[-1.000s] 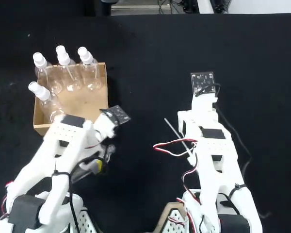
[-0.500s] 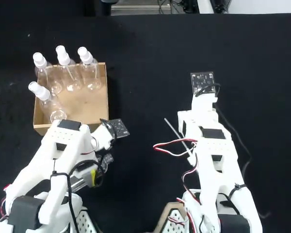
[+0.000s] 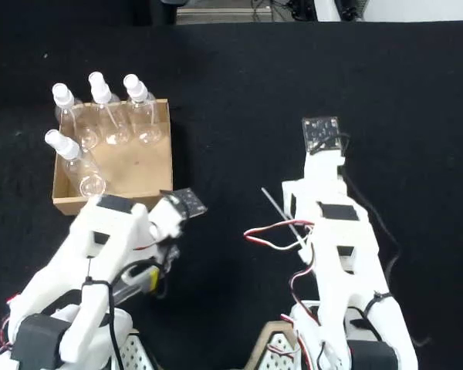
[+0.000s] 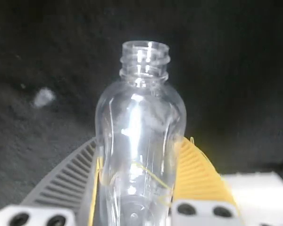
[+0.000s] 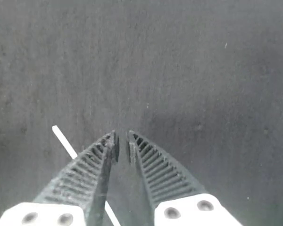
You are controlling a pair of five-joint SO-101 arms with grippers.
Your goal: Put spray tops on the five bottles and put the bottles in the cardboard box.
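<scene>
Left gripper (image 4: 137, 188) clamps the capless bottle (image 4: 139, 136) at seven o'clock, neck free for its spray top, below the cardboard box (image 3: 158, 166) at ten; right gripper (image 5: 121, 141) hangs near three, pinched almost closed on nothing.

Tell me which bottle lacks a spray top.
The bottle in the left claw: bare threaded neck. The other four bottles in the cardboard box have white tops.

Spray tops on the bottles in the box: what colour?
The spray tops are white, clearest in the high view.
</scene>
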